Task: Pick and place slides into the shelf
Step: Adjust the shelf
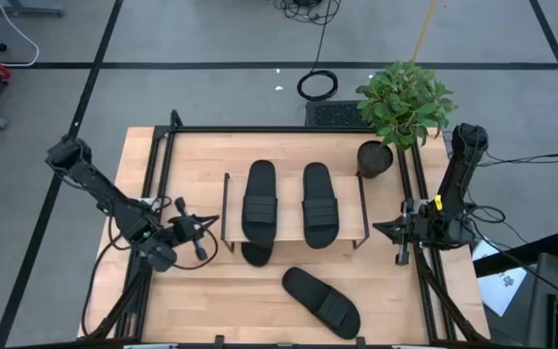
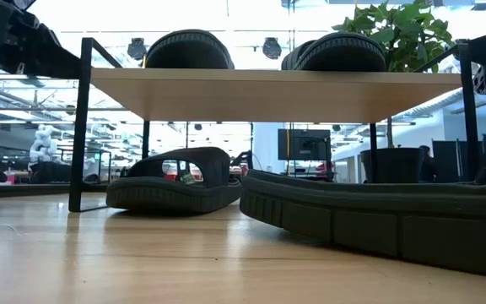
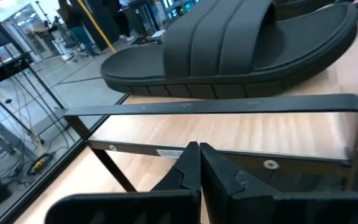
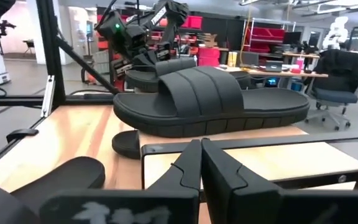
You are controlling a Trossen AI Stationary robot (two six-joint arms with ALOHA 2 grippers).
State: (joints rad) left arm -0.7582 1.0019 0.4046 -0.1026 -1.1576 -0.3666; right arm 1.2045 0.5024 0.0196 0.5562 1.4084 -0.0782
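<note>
Loose slide (image 1: 321,301) lies diagonally on the table in front of the shelf (image 1: 294,240), between both arms, slightly nearer the right gripper (image 1: 384,231); both it and the left gripper (image 1: 207,233) have fingers together, empty.

potted plant (image 1: 402,105) at table's 1 o'clock corner, dark pot (image 1: 375,158) on wood | cable coil (image 1: 317,85) on floor at 12 o'clock | wooden table (image 1: 211,291) | papers (image 1: 500,281) at 4 o'clock

No legible txt anywhere; small label on shelf (image 3: 241,140) frame rail and paper by table were unreadable.
</note>
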